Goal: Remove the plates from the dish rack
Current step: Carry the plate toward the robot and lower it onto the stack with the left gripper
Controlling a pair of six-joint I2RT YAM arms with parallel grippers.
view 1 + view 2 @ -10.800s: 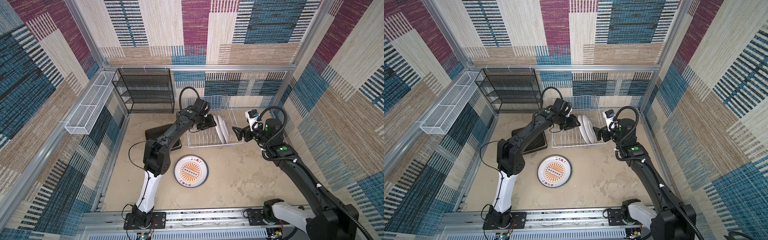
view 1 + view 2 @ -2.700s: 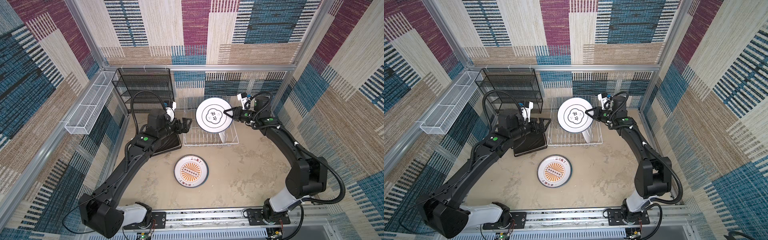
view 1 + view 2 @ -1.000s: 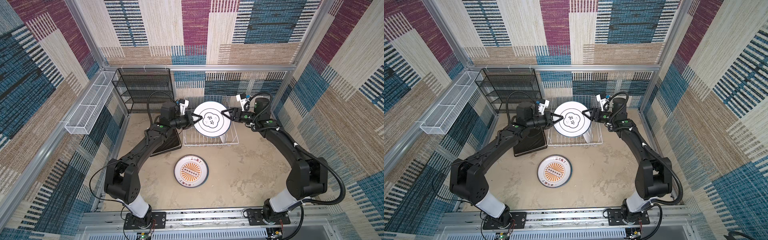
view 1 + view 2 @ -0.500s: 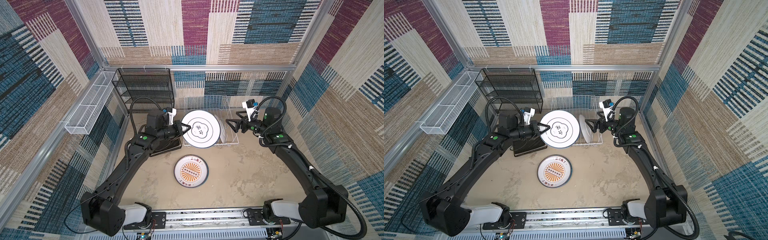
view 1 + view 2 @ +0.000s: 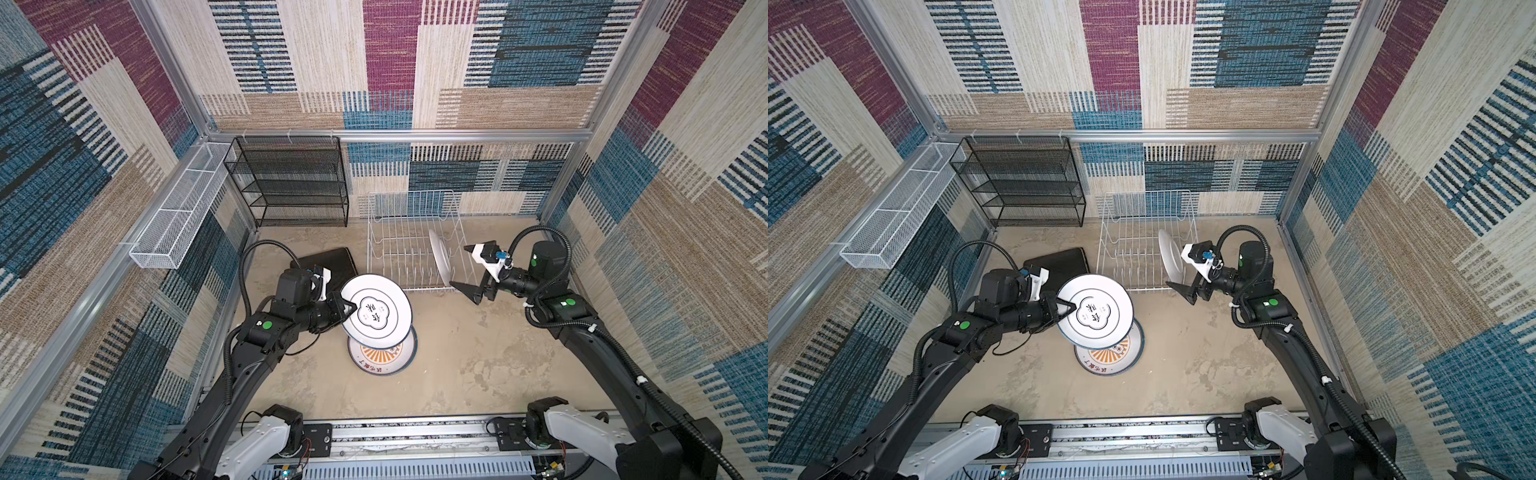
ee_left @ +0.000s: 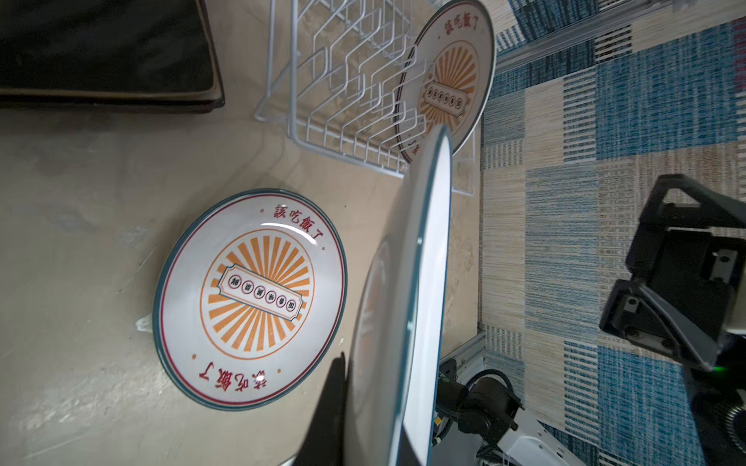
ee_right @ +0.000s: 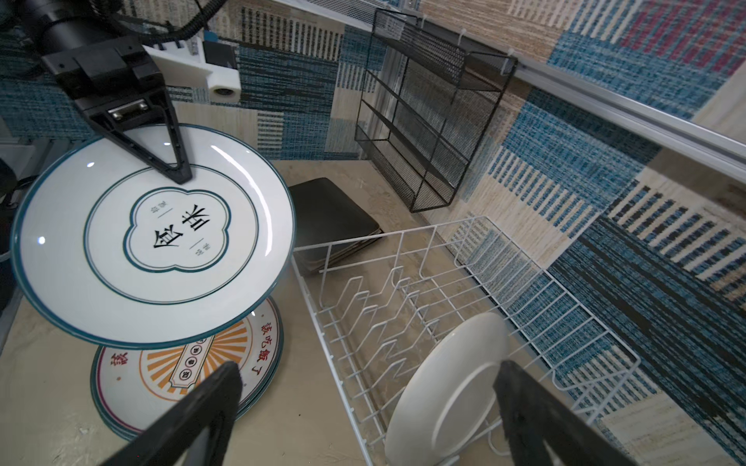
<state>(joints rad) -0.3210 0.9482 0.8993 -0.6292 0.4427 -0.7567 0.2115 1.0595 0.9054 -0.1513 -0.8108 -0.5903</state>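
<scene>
Left tool [image 5: 350,309] clamped on a round plate [image 5: 378,312] at its rim, frame centre, above a second plate [image 5: 384,361] flat on the desk [image 5: 478,365]. Right tool [image 5: 458,266], jaws apart, right of the dish rack [image 5: 399,249]; third plate [image 5: 439,259] upright inside.

Rack [image 5: 395,249]: one upright plate [image 5: 439,261]; held plate [image 5: 376,311] tilted.

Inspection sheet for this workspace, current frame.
Surface: beige tabletop, stained, no spills seen.
Job's things: held plate face-up, over the sunburst plate lying face-up; rack plate upright in the dish rack; square plates stacked beside it, black backs up.
Clutter: black shelf unit at the back, white mesh basket on a side wall.
Grippers: left gripper shut on the held plate's rim; right gripper open, holding nothing, beside the rack plate.
Cables: black hoses loop over both wrists, apart from the plates.
Surroundings: woven patterned walls, aluminium frame.
</scene>
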